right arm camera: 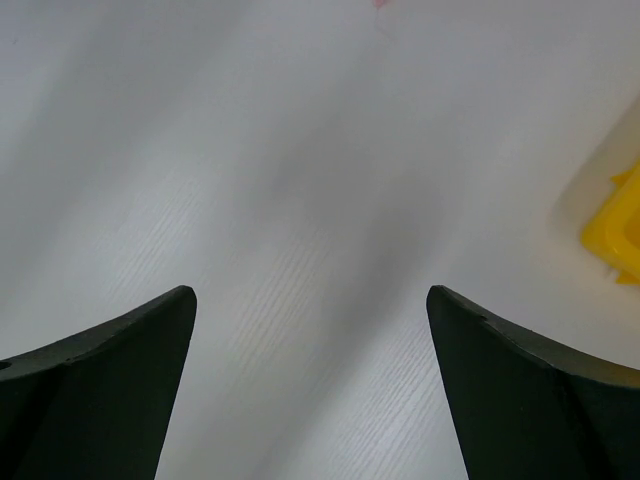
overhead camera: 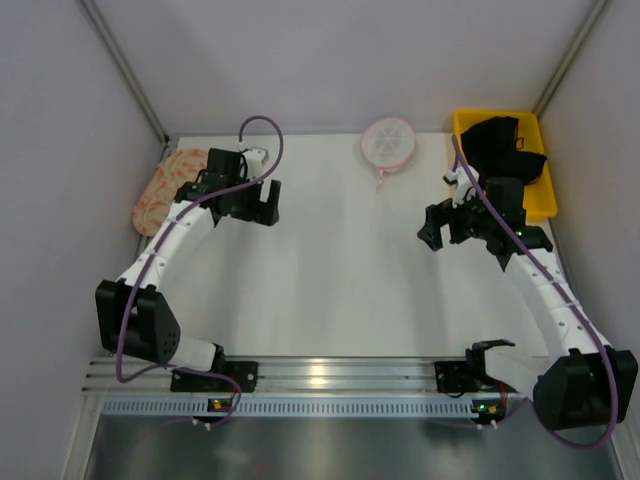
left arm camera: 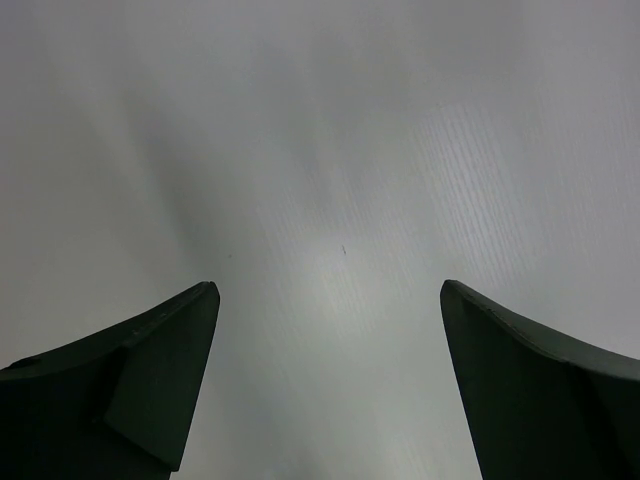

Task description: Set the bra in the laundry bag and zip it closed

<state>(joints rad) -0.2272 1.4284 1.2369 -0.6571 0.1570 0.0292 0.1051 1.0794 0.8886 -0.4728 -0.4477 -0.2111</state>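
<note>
Both arm bases sit on the near rail in the overhead view. The left gripper (overhead camera: pixel 258 205) hangs just beside an orange-patterned cloth (overhead camera: pixel 160 195), which lies at the far left edge of the table (overhead camera: pixel 330 290). The arm hides part of the cloth. Far right, the bra (overhead camera: pixel 508 145) lies heaped in a yellow bin (overhead camera: pixel 540 205), with the right gripper (overhead camera: pixel 438 232) near it. The laundry bag, a white mesh disc (overhead camera: pixel 388 143), lies between the two sides; I cannot tell whether its zip is open.

Nothing is picked up yet. I judge the next move is for the right arm to reach into the bin for the bra.

Left wrist view: the fingers (left arm camera: pixel 150 380) are spread wide over bare table and hold nothing.

Right wrist view: the fingers (right arm camera: pixel 120 380) are equally wide and empty. Only the bin's corner shows, and the bra is out of frame.
</note>
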